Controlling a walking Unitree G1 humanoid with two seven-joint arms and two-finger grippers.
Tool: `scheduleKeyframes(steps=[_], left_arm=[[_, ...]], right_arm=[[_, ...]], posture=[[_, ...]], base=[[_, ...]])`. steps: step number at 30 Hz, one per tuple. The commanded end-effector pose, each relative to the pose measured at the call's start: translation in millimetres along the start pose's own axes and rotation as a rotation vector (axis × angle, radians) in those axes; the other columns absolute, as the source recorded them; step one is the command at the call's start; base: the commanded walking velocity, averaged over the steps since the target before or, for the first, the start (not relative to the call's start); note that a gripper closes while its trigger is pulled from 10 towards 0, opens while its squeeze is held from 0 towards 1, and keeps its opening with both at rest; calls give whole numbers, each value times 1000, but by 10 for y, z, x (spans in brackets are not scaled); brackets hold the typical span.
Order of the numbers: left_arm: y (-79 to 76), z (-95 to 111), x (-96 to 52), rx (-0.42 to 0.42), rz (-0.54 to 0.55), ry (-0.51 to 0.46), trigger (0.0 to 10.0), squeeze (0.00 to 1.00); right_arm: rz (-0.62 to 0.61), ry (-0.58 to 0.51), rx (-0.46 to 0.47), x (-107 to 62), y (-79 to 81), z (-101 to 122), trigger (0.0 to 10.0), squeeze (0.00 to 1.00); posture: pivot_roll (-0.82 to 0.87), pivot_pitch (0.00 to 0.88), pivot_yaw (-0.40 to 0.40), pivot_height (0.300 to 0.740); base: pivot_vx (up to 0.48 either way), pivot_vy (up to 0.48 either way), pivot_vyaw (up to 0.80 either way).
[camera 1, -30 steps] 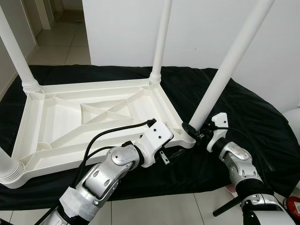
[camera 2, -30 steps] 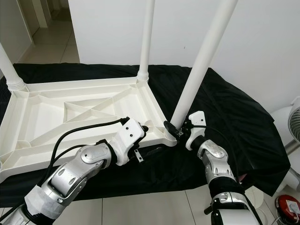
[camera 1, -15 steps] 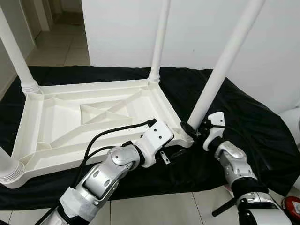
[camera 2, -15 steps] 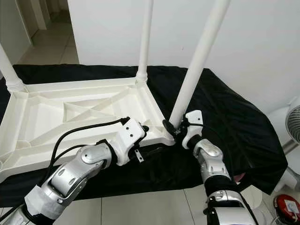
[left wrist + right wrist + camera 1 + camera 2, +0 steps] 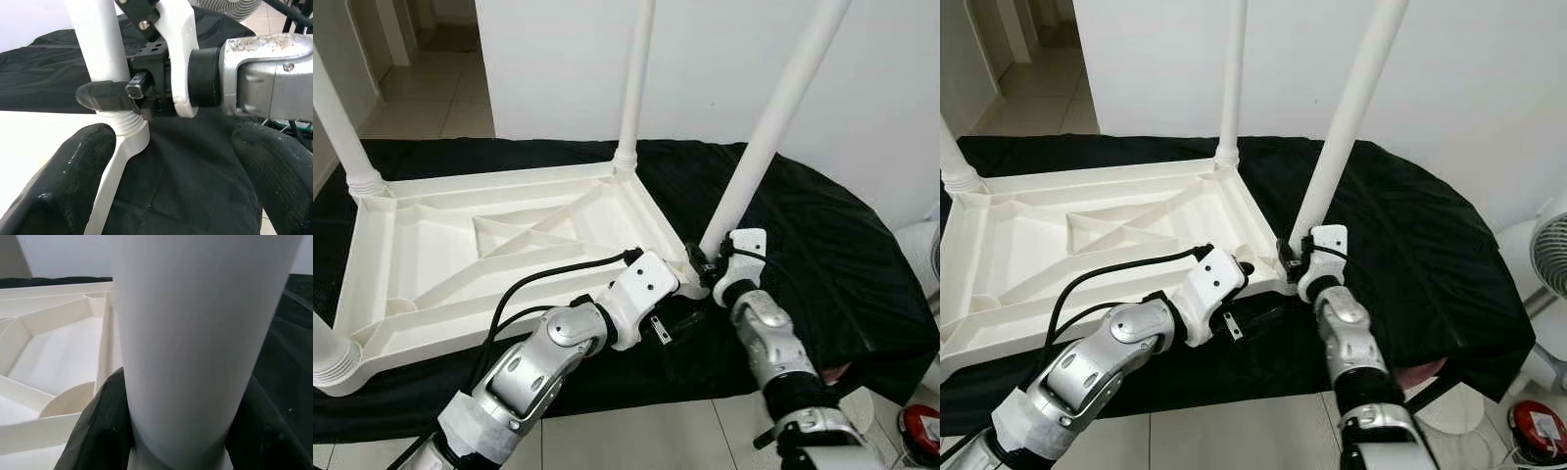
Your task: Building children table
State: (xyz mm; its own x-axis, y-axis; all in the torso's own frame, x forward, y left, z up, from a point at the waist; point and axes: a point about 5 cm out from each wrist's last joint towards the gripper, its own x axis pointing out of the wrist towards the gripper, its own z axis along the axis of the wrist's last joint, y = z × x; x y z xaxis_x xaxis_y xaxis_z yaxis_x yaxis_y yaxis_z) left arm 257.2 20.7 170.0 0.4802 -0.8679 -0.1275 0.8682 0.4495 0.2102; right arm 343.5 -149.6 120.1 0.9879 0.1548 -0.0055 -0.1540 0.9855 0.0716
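Observation:
A white plastic table (image 5: 431, 245) lies upside down on a black cloth (image 5: 842, 255). Three legs stand up from its far and left corners. A fourth white leg (image 5: 773, 117) rises, tilted to the right, from the near right corner. My right gripper (image 5: 703, 264) is shut on the base of this leg, just above its threaded collar (image 5: 128, 128). In the right wrist view black fingers (image 5: 98, 431) flank the leg (image 5: 195, 333). My left gripper (image 5: 166, 166) hovers open beside the same corner, its fingers (image 5: 63, 191) spread wide and holding nothing.
A white wall stands close behind the table. A doorway and tiled floor open at the back left. A fan (image 5: 1552, 235) and a red object (image 5: 1538, 431) are on the floor at the right. The cloth's front edge hangs near my arms.
My right forearm has swung left toward the table corner, and the leg it holds now stands steeper. The left arm has stayed put. The head camera has shifted a little.

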Motion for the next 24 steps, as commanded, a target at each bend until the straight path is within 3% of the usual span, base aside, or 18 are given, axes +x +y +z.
scheduleKeyframes(steps=[1,5,8,14,24], left_arm=[[-40,-2,13,-6,-62,5,10000,0],[-38,0,11,-10,-59,4,10000,0],[-38,0,11,-10,-59,4,10000,0],[-32,3,6,-12,-60,5,10000,0],[-28,12,7,-9,-65,4,10000,0]], right_arm=[[-100,104,32,-88,27,-227,10000,0],[-206,87,31,-184,177,-228,10000,0],[-206,87,31,-184,177,-228,10000,0],[-253,60,55,-315,344,-159,10000,0],[-275,102,74,-420,342,-152,10000,0]], posture=[[-16,0,-73,740],[-19,0,-72,740],[-19,0,-72,740],[-21,0,-69,740],[-24,0,-67,740]], base=[[0,0,0],[0,0,0],[0,0,0],[0,0,0],[0,0,0]])
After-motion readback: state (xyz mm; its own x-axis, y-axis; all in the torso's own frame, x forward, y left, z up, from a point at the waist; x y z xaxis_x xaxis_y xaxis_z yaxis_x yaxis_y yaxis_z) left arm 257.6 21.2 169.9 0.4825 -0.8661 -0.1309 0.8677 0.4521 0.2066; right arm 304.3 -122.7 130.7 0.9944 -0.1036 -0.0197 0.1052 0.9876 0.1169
